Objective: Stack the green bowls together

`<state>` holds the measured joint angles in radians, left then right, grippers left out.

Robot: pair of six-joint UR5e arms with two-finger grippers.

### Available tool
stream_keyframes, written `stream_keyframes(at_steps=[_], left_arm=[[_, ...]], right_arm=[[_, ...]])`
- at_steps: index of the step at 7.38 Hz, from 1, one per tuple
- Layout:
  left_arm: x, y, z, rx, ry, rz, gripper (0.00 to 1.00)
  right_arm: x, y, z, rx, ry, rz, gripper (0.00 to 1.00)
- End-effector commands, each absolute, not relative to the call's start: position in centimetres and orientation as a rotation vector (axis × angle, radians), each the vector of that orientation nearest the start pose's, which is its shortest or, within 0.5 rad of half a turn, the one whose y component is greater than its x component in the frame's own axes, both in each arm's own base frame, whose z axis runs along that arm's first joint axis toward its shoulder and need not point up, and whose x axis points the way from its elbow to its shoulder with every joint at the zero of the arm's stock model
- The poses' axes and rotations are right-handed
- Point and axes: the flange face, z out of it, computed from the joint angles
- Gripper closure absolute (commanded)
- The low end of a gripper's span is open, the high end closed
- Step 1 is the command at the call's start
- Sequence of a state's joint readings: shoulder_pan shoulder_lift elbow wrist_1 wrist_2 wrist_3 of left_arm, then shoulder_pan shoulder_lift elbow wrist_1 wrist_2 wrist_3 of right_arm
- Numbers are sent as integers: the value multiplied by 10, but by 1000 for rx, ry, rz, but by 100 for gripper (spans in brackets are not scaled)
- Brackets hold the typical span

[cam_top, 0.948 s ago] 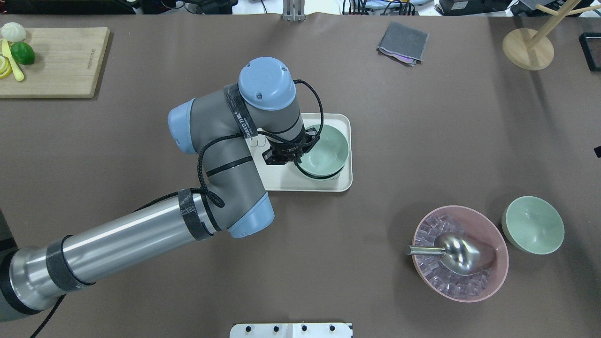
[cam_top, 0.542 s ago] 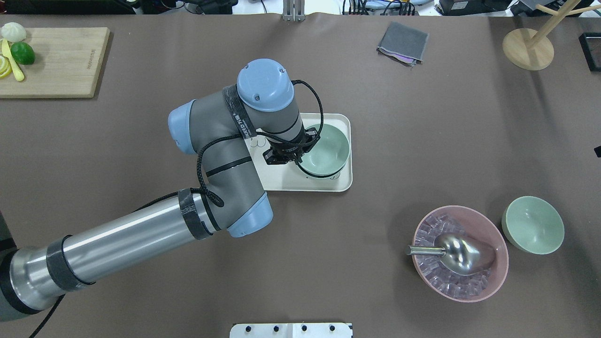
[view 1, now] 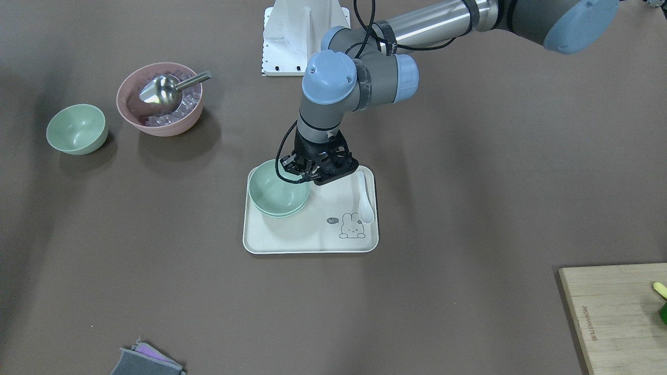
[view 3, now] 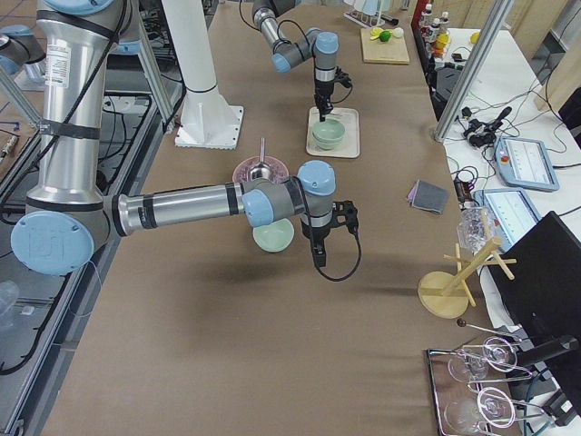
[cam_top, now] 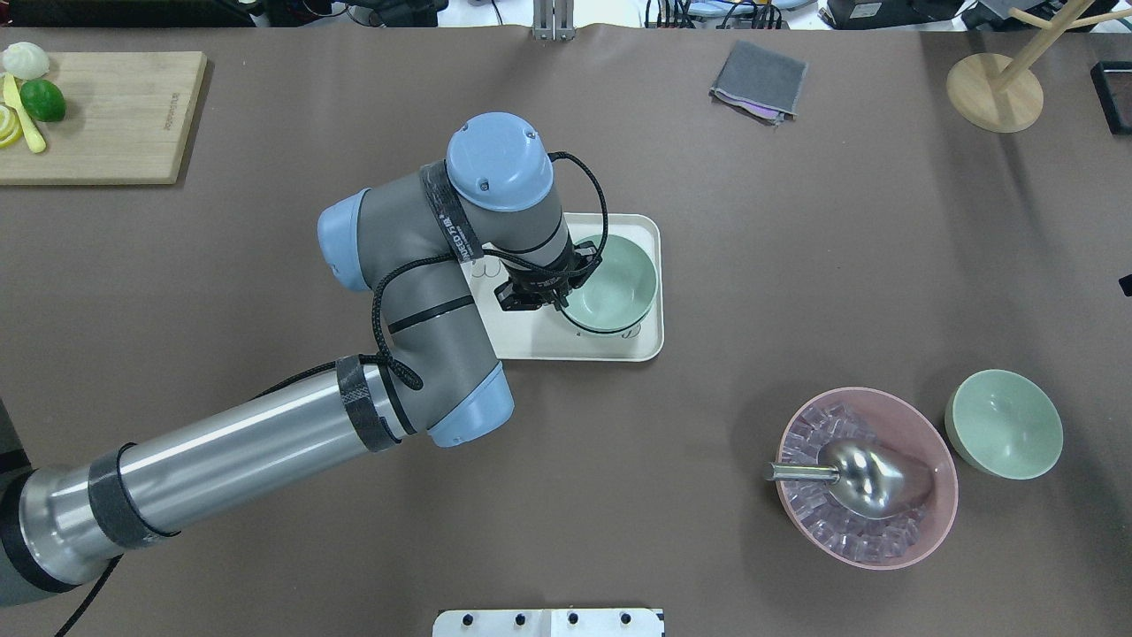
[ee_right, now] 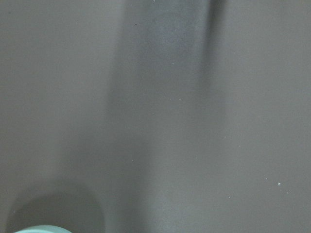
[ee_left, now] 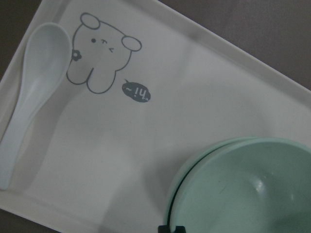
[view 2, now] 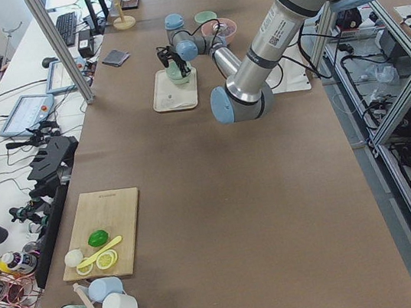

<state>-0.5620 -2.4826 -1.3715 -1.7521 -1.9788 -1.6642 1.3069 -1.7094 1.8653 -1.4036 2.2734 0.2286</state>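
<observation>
Two green bowls sit nested on the cream tray (cam_top: 575, 349). The upper bowl (cam_top: 610, 281) (view 1: 276, 191) rests in the lower bowl (view 1: 282, 213), with a thin dark gap between their rims in the left wrist view. My left gripper (cam_top: 566, 294) is at the upper bowl's rim on the side nearest the arm and looks shut on it. A third green bowl (cam_top: 1004, 425) stands alone at the right, beside the pink bowl (cam_top: 867, 478). My right gripper (view 3: 318, 259) hangs next to that bowl (view 3: 272, 236); I cannot tell whether it is open or shut.
A white spoon (view 1: 366, 205) lies on the tray beside a rabbit drawing. The pink bowl holds ice cubes and a metal scoop (cam_top: 871, 478). A cutting board with fruit (cam_top: 106, 115) is at the far left, with a grey cloth (cam_top: 759, 80) and a wooden stand (cam_top: 995, 88) at the back.
The left arm has shifted very slightly and the held bowl has settled a little into the bowl below it. The lone bowl and the pink bowl have not moved.
</observation>
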Motion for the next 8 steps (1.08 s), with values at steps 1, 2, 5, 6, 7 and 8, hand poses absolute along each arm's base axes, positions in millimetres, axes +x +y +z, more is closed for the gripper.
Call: stream_keyframes(at_steps=[1, 2, 5, 6, 7, 8], left_arm=[[601, -484, 154, -161, 976, -409, 100], [600, -484, 154, -160, 979, -408, 100], [598, -483, 150, -154, 988, -399, 1], [596, -483, 147, -151, 994, -397, 2], [592, -482, 142, -145, 1004, -392, 2], [581, -482, 132, -138, 1027, -389, 2]], right_arm=[[-50, -450, 563, 131, -751, -147, 0], [-50, -450, 563, 131, -751, -147, 0], [-50, -451, 561, 131, -754, -143, 0], [-50, -451, 562, 130, -752, -142, 0], [-50, -451, 562, 130, -752, -142, 0], [-50, -451, 562, 130, -752, -140, 0]])
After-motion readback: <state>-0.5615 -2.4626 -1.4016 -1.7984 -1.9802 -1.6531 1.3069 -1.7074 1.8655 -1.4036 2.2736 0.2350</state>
